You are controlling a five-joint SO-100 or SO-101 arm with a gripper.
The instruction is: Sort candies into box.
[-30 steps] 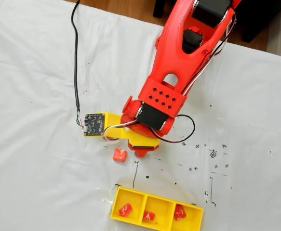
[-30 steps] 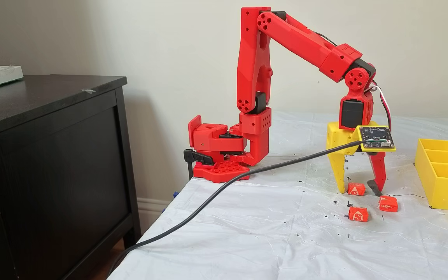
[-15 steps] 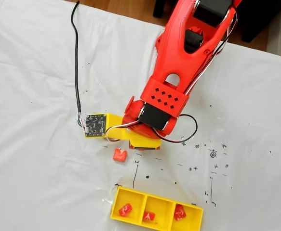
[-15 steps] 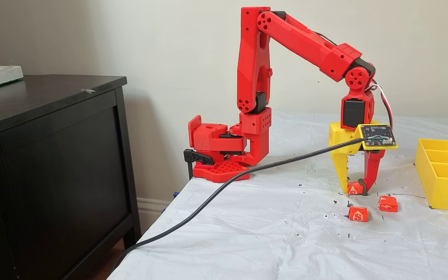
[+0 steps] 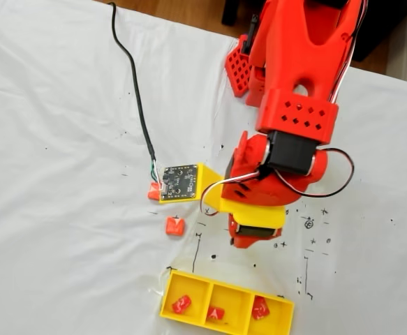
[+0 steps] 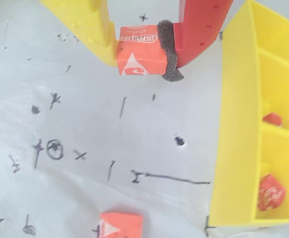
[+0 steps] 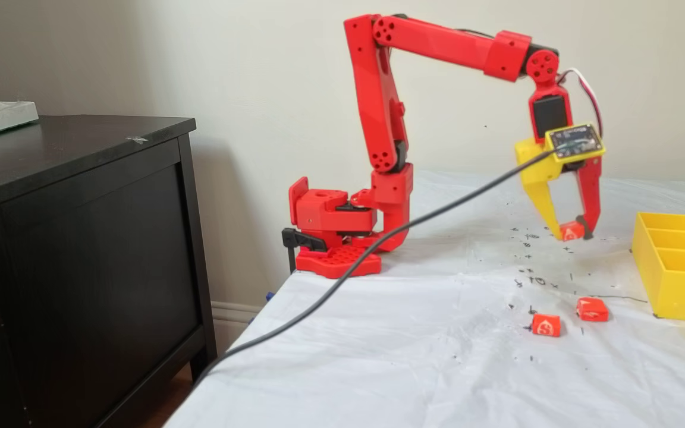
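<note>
My gripper (image 6: 141, 63) is shut on an orange candy (image 6: 137, 53), pinched between the yellow finger and the red padded finger. In a fixed view the gripper (image 7: 572, 232) hangs well above the white cloth, left of the box (image 7: 674, 292), with the candy (image 7: 570, 231) at its tips. Two loose candies (image 7: 546, 325) (image 7: 592, 310) lie on the cloth below. From above, one loose candy (image 5: 175, 226) lies free and another (image 5: 152, 192) peeks out beside the circuit board. The yellow box (image 5: 237, 300) holds one candy per compartment (image 5: 181, 303) (image 5: 216, 313) (image 5: 260, 307). The wrist view has the box (image 6: 233, 148) at right.
A black cable (image 7: 342, 279) trails from the wrist board across the cloth and over the table's left edge. The red arm base (image 7: 333, 229) is clamped at that edge. A dark cabinet (image 7: 75, 249) stands left of the table. Pen marks dot the cloth.
The gripper closed on the candy between its fingers, lifted it off the cloth and swung toward the box. The two other loose candies stayed put.
</note>
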